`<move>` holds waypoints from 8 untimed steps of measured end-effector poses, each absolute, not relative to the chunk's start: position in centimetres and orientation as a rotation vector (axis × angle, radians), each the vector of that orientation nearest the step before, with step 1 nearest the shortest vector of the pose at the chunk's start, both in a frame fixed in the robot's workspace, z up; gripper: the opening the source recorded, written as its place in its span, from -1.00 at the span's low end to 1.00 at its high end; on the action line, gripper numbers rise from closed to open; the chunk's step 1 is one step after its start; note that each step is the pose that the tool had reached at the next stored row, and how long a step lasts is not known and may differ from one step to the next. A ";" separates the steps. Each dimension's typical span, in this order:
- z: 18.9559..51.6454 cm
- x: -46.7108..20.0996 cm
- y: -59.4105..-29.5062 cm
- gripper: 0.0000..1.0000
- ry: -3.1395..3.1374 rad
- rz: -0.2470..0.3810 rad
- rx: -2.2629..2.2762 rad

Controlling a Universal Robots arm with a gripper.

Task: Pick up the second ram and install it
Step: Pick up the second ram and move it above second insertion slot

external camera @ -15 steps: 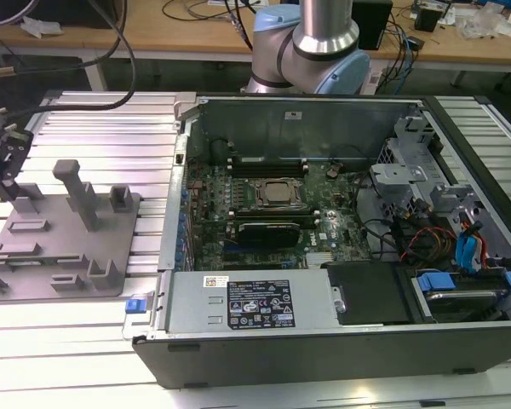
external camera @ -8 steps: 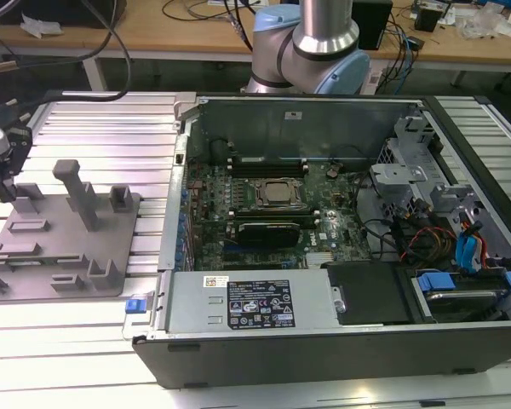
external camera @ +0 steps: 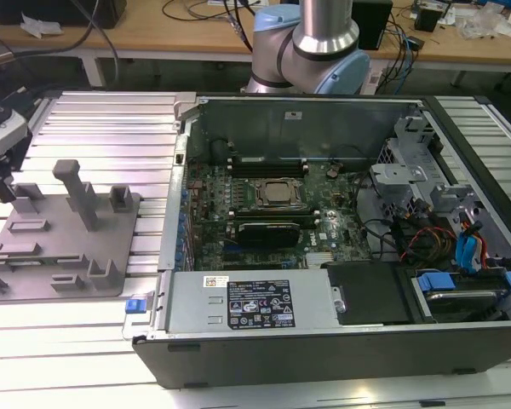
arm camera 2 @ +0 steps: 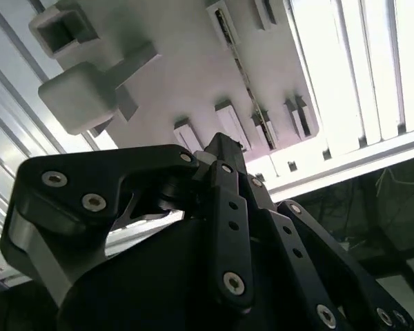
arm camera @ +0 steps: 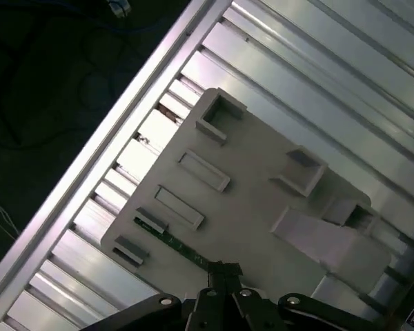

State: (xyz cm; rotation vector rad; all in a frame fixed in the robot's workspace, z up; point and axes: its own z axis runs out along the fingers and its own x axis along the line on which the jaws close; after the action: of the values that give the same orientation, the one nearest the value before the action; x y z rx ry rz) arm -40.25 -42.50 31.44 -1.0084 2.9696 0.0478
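Observation:
The second ram, a thin green stick, stands on edge in a slot of the grey fixture plate in the first wrist view. My gripper hangs over the stick's near end with its fingertips together; contact with the stick cannot be made out. In the exterior view the gripper is at the far left, above the left part of the plate. The second wrist view shows the closed fingertips in front of the plate.
An open computer case lies in the middle of the exterior view, with black memory slots beside the silver CPU and a black card. Grey posts rise from the plate. Ribbed aluminium table surrounds it.

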 end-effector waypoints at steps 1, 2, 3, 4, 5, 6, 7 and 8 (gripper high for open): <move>31.4 -40.3 -42.5 -0.84 2.960 0.048 -1.037; 31.4 -40.3 -42.5 -0.84 2.949 0.048 -1.070; 31.4 -40.3 -42.5 -0.84 2.932 0.048 -1.117; 31.4 -40.3 -42.5 -0.84 2.914 0.048 -1.164; 31.4 -40.3 -42.5 -0.84 2.897 0.049 -1.210; 31.4 -40.3 -42.5 -0.84 2.885 0.049 -1.238; 31.3 -40.2 -42.5 -0.84 2.865 0.049 -1.286; 31.3 -40.2 -42.5 -0.84 2.854 0.049 -1.311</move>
State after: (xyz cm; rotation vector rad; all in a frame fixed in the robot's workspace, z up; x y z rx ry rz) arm -40.25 -42.50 31.34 -1.3106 2.8539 0.0489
